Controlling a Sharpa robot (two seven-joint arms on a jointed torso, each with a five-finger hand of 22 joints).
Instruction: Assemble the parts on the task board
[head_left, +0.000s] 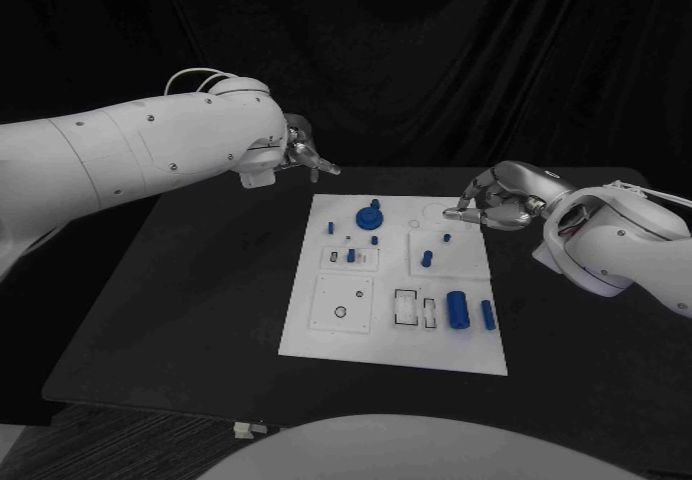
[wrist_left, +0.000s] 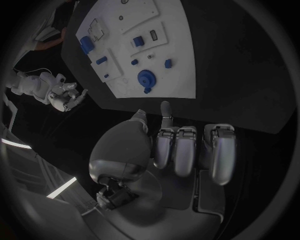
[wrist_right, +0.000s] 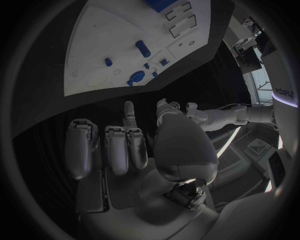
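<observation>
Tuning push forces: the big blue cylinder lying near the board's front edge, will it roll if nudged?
Likely yes: the big blue cylinder lies on its side on the flat task board, so a sideways nudge could roll it. Looks rigid and smooth, so possibly slippery. Neither hand touches it.

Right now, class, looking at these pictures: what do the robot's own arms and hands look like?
Both arms are smooth, rounded white shells dotted with small dark screws. Thin pale cables loop over the left arm near its wrist and run along the right arm. The left hand and right hand are silver metal, with segmented fingers and a bulbous palm.
</observation>
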